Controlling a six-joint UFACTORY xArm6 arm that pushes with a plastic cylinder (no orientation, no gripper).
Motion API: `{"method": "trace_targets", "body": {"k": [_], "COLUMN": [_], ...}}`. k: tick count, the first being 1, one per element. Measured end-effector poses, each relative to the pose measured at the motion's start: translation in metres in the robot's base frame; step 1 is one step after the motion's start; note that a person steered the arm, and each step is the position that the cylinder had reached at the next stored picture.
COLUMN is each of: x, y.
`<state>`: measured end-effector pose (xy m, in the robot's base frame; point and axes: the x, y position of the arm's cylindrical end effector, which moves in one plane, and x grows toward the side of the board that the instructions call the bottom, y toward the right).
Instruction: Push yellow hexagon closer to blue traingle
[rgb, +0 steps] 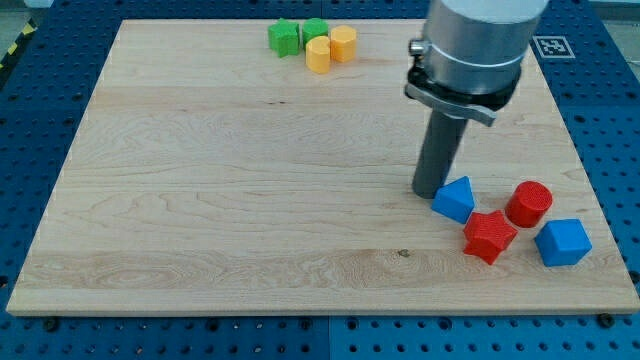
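My tip (432, 192) is resting just left of the blue triangle (455, 199), well apart from the yellow hexagon (318, 55) at the bench's (200, 200) top. No pincer is showing, only the rod. That hexagon is looking light, stiff and likely to slide easily; I am judging its far upper-left face best for pushing.

**No readable writing in view**

No words, numbers or brand names can be read anywhere. The only sign is a black-and-white square marker (553, 46), a coded pattern of the fiducial kind, lying on the blue perforated surface (600, 90) just past the wooden board's (220, 200) corner at the view's top right. The arm is close to its left edge.
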<state>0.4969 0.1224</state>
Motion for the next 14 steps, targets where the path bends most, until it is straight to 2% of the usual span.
{"method": "trace_targets", "body": {"k": [3, 5, 6, 7, 8, 9, 10, 12, 13, 14], "x": [0.024, -0.024, -0.024, -0.037, -0.081, -0.141, -0.213, -0.296, -0.305, -0.305], "y": [0.029, -0.111, -0.111, -0.143, -0.212, -0.242, -0.253, -0.271, -0.248, -0.178]}}
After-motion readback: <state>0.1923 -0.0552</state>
